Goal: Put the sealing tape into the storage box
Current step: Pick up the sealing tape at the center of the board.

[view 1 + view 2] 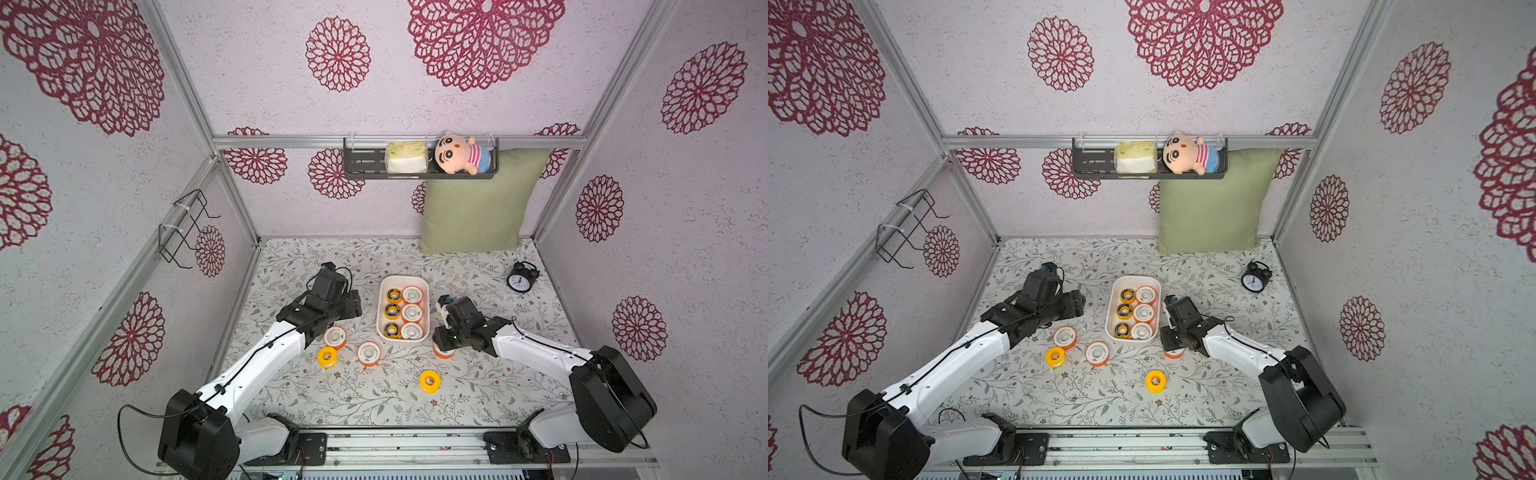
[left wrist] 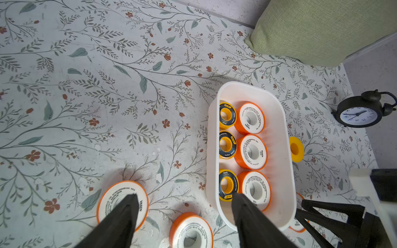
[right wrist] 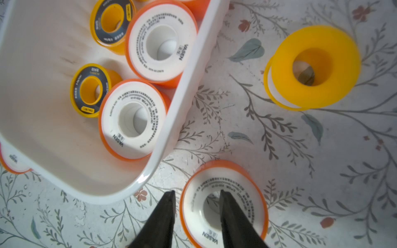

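Observation:
The white storage box (image 1: 405, 277) sits mid-table and holds several sealing tape spools, orange-and-white and yellow-and-black. Loose spools lie in front of it: two orange (image 1: 335, 337) (image 1: 368, 353) and two yellow (image 1: 327, 356) (image 1: 429, 381). My right gripper (image 3: 197, 192) is low over another orange spool (image 3: 236, 184) beside the box's near right corner. Its jaws straddle the spool's wall, one finger in the centre hole and one outside the rim with a small gap. My left gripper (image 2: 184, 194) hovers open and holds nothing, left of the box (image 2: 279, 150).
A black alarm clock (image 1: 521, 277) stands at the back right. A green pillow (image 1: 478, 199) leans on the back wall under a black shelf (image 1: 361, 162) with a doll. A wire rack (image 1: 187, 228) hangs on the left wall.

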